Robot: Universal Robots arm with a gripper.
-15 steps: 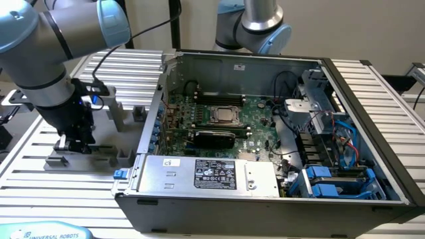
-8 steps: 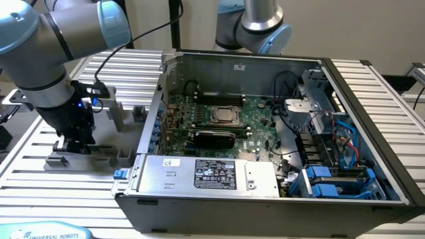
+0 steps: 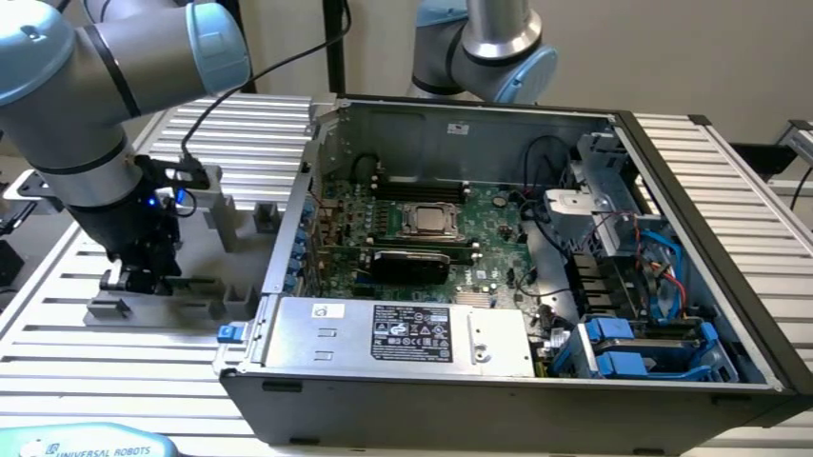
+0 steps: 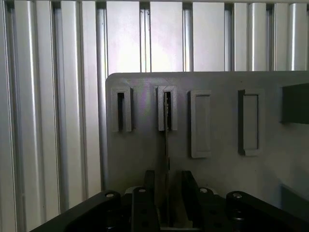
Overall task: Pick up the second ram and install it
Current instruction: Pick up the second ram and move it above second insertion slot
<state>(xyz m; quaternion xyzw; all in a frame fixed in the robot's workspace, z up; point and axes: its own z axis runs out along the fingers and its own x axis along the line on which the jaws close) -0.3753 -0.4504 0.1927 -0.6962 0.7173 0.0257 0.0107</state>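
Wrist view: black pincer (image 4: pixel 167 178) part-open astride the second ram (image 4: pixel 167 145) — a thin, flat circuit-board stick, edge-on in a slot near the edge of the grey plastic fixture (image 4: pixel 135 150). Light, stiff, fragile, I'd say — take its flat faces.

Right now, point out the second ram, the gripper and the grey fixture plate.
second ram (image 4: pixel 166 145), wrist view, its thin edge.
gripper (image 4: pixel 168 175), wrist view, midway between the open fingers.
grey fixture plate (image 4: pixel 130 154), wrist view, bare face beside the slots.
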